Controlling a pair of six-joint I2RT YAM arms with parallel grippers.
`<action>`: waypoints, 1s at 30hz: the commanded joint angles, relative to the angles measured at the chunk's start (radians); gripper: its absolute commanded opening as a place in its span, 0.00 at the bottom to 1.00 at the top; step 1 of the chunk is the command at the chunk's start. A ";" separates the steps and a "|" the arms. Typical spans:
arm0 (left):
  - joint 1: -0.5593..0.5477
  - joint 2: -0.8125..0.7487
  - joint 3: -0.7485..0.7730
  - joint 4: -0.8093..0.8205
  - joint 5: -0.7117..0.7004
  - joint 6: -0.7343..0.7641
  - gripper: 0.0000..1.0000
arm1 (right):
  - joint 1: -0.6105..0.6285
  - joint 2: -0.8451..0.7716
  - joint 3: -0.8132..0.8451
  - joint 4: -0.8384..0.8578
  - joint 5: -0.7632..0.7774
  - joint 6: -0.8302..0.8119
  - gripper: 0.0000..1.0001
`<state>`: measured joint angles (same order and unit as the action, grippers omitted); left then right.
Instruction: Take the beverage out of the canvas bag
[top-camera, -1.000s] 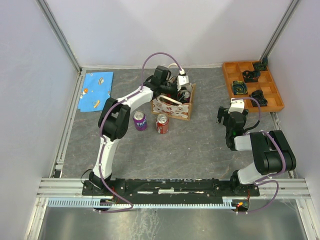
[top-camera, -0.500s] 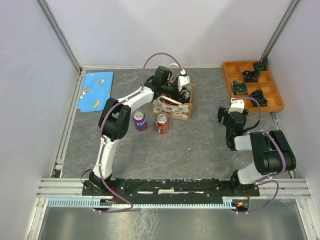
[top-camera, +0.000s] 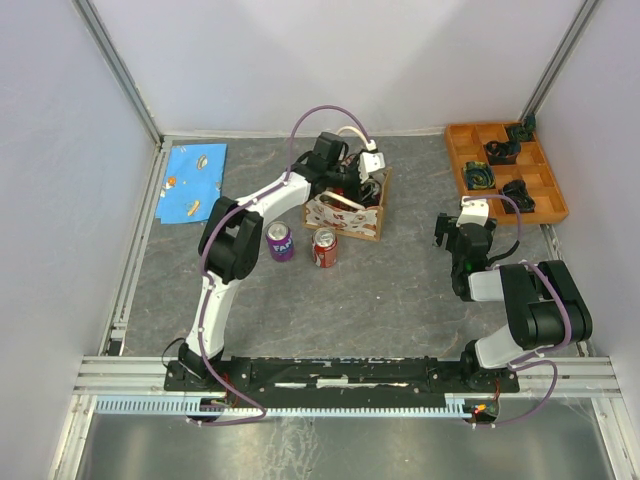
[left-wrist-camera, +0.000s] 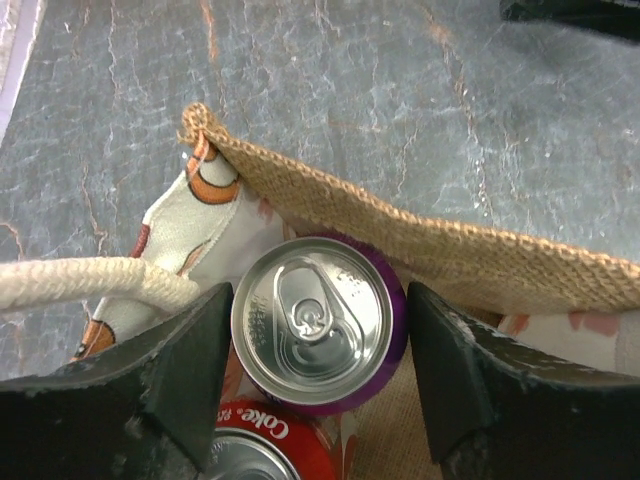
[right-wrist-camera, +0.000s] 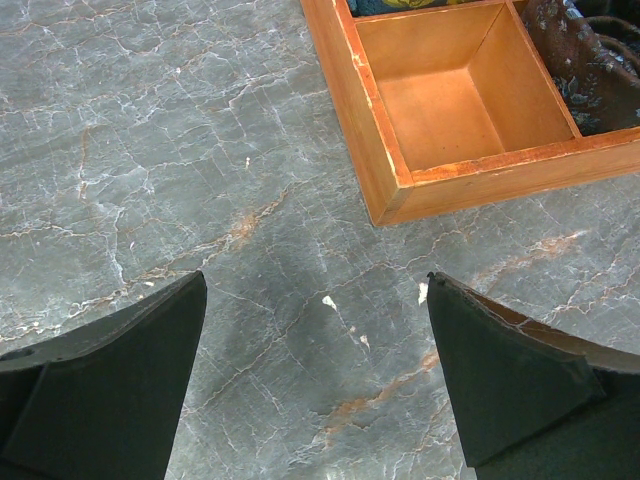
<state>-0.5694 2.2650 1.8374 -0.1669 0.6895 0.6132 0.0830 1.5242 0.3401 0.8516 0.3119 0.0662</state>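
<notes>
left wrist view: surface (left-wrist-camera: 400, 100); canvas bag (left-wrist-camera: 450, 250); left tool (left-wrist-camera: 318, 305) straddling the bagged purple can (left-wrist-camera: 318, 320), grip we cannot confirm. bagged red can (left-wrist-camera: 250, 445) remains too; outer purple can (top-camera: 279, 241) and outer red can (top-camera: 325, 247) are already out.

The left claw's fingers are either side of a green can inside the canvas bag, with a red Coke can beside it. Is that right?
Not quite: the left wrist view shows a purple can, not a green one. The rest holds: the left claw has its fingers either side of it inside the canvas bag, with a red Coke can beside it.
</notes>
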 joint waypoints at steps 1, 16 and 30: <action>-0.003 0.003 -0.019 -0.003 -0.055 0.042 0.68 | -0.003 -0.013 0.017 0.030 0.007 0.006 0.99; -0.006 -0.029 0.015 0.012 -0.080 -0.012 0.03 | -0.004 -0.012 0.017 0.031 0.007 0.006 0.99; -0.006 -0.093 0.150 0.102 -0.075 -0.098 0.03 | -0.003 -0.012 0.017 0.030 0.007 0.006 0.99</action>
<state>-0.5789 2.2623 1.8965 -0.1852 0.6239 0.5495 0.0830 1.5242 0.3401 0.8516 0.3119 0.0662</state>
